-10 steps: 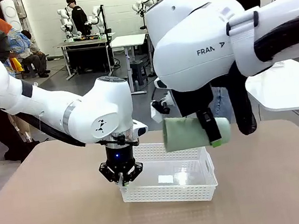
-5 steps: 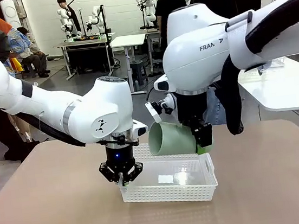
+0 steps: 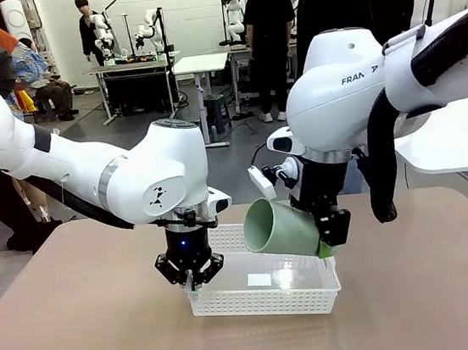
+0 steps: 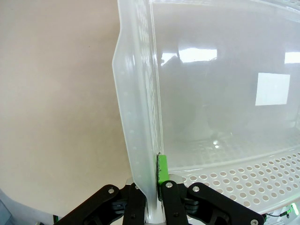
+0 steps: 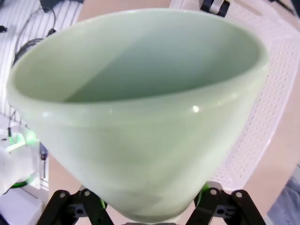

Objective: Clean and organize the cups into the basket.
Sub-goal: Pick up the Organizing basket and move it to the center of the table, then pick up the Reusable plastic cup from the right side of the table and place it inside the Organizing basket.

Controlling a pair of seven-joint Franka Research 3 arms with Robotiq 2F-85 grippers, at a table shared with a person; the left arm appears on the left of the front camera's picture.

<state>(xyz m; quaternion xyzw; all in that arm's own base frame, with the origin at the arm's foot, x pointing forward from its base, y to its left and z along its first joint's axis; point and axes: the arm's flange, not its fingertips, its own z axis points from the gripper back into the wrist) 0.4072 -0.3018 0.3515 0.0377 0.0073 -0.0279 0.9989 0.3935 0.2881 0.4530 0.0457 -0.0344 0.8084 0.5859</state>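
Basket [image 3: 267,304] sits mid-table, its left wall pinched between the left gripper's [image 3: 192,276] closed fingers, likely to steady it, while the right gripper [image 3: 328,237], clamped on the mint cup's [image 3: 279,227] base, holds it tilted over the far right side, ready for lowering in.

Left claw [image 3: 194,284] pinched shut (pointing down), right claw [image 3: 322,234] tilted, clamped wide

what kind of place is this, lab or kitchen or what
Most likely a robotics lab: a left arm and right arm work at a table, the right one holding a cup over a basket. Behind, more work tables stand on a grey floor, with people standing about.
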